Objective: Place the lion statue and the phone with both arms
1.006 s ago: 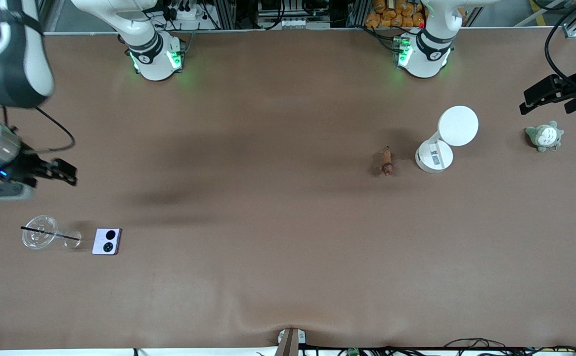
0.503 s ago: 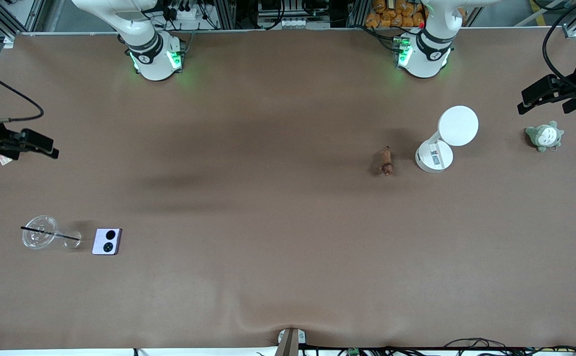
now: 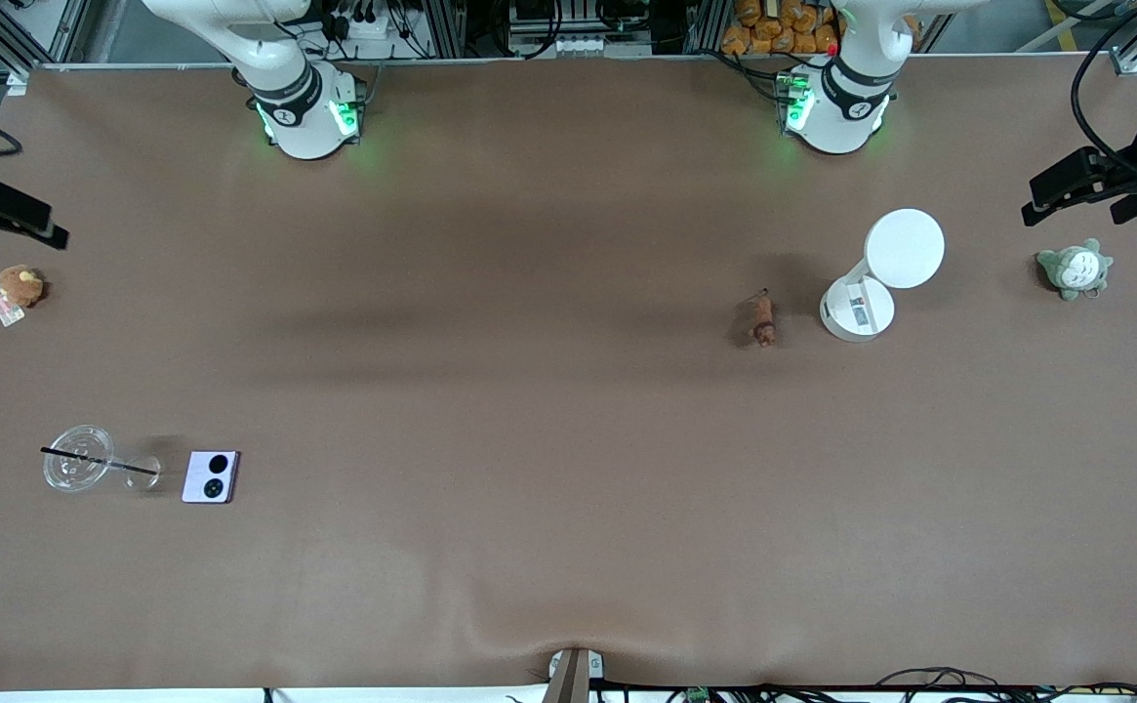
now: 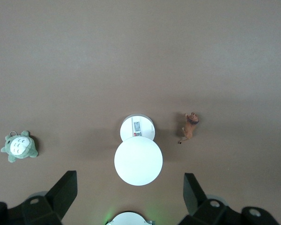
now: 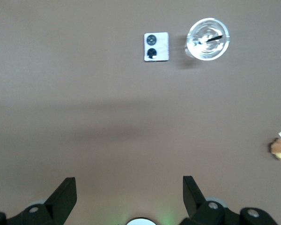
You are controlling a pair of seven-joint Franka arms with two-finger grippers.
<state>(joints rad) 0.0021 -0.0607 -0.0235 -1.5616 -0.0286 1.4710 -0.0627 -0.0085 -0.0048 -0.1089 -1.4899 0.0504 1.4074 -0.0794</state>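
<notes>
While both arms hang high at the two ends of the table (image 3: 548, 410), nothing is in either tool. At the upper edge-corner of the frame on the right arm's end, the right gripper (image 3: 4, 217) hovers over the table's border close to a small brown plush (image 3: 20, 285); its wrist view shows the fingers spread with nothing between them. Low in the frame on that same end lies a clear cup (image 3: 78, 471) with a dark straw across it, and just beside it, flat on the table, the phone (image 3: 211, 476), camera side up. Past the middle, at mid-height, the lion statue (image 3: 763, 320) lies near a white round-topped stand (image 3: 878, 278), not touching it. A grey-green plush (image 3: 1076, 269) sits farther toward the left arm's end, with the left gripper (image 3: 1080, 186) spread wide and bare over the table above it.

As I judge it, this fits either arms poised ahead of a pick-up, or arms drawn off with phone and lion already set down. No marked spot shows, so I cannot say which.
</notes>
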